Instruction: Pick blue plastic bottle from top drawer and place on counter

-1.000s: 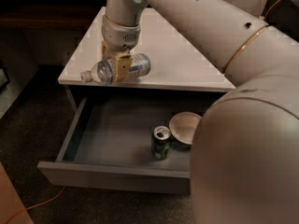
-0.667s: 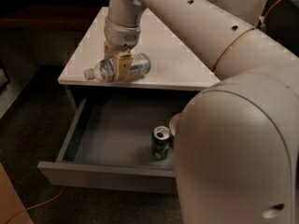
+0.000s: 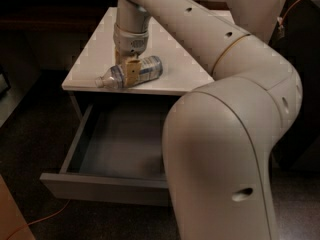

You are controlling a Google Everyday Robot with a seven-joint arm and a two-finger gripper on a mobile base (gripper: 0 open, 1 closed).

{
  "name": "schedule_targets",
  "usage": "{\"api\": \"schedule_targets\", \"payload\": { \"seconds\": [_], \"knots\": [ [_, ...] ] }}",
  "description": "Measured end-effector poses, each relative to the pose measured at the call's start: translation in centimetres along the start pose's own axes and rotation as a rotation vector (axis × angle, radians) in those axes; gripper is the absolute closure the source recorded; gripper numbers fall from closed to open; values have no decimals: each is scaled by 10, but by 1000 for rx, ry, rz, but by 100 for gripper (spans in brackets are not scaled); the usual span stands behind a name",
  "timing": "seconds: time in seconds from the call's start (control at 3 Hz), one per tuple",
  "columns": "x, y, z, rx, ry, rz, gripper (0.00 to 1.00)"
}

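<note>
The blue plastic bottle (image 3: pixel 149 69) lies on its side on the white counter (image 3: pixel 92 59), near the front edge, with its white cap pointing left. My gripper (image 3: pixel 131 73) comes down from above and is opening around the bottle's middle, with one finger (image 3: pixel 132 75) across its front. The top drawer (image 3: pixel 117 144) stands pulled open below the counter. The part of its grey inside that shows is bare; its right part is hidden behind my arm.
My arm's large elbow (image 3: pixel 225 154) fills the right foreground and covers the drawer's right side and the cabinet's right edge. A dark brown shelf (image 3: pixel 50 14) runs behind the counter. An orange cable (image 3: pixel 35 223) lies on the dark floor at lower left.
My arm's elbow has swung further across the view and now hides the green can and the bowl in the drawer. The bottle and gripper stay on the counter.
</note>
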State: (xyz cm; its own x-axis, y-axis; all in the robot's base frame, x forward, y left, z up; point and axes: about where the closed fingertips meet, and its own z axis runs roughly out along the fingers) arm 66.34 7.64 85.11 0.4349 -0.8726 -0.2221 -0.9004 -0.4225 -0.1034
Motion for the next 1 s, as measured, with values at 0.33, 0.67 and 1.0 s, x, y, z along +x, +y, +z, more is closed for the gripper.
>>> {"api": "schedule_targets", "payload": {
  "seconds": [0.33,0.67,1.0],
  "knots": [
    [2,-9,4,23,23,52,37],
    [1,-14,8,36,21,60,5],
    [0,-16,10,40,19,60,0]
  ]
}}
